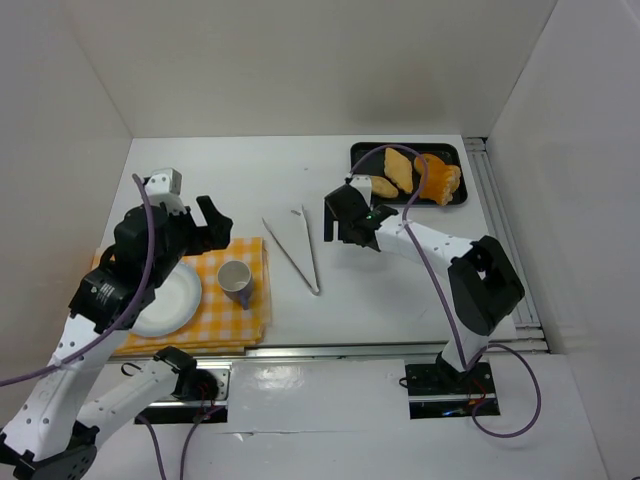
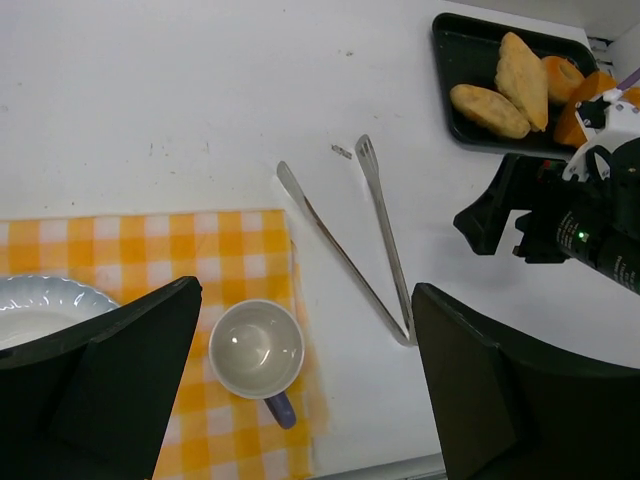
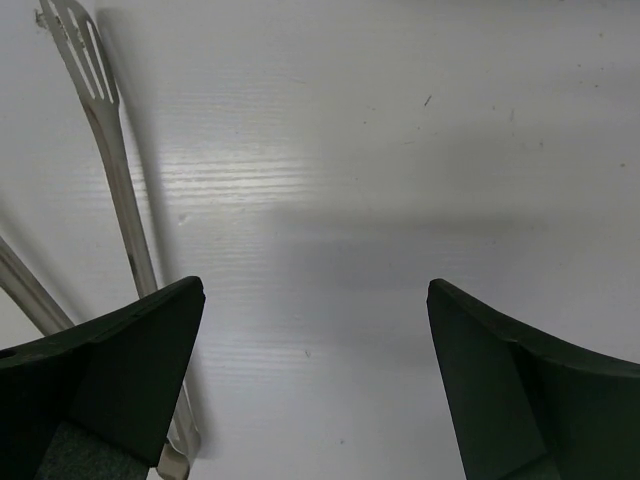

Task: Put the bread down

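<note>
Bread (image 1: 400,168) lies in tray (image 1: 358,151) at one o'clock; plate (image 1: 170,296) at eight o'clock bare; tongs (image 1: 300,252) untouched; left pincer (image 2: 305,300) and right pincer (image 3: 312,295) released, empty.

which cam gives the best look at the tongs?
Left wrist: the tongs show whole, both arms and the joined end, large and unblocked. Top external also shows them whole, but smaller. Right wrist catches only one slotted arm and a sliver of the other.
</note>
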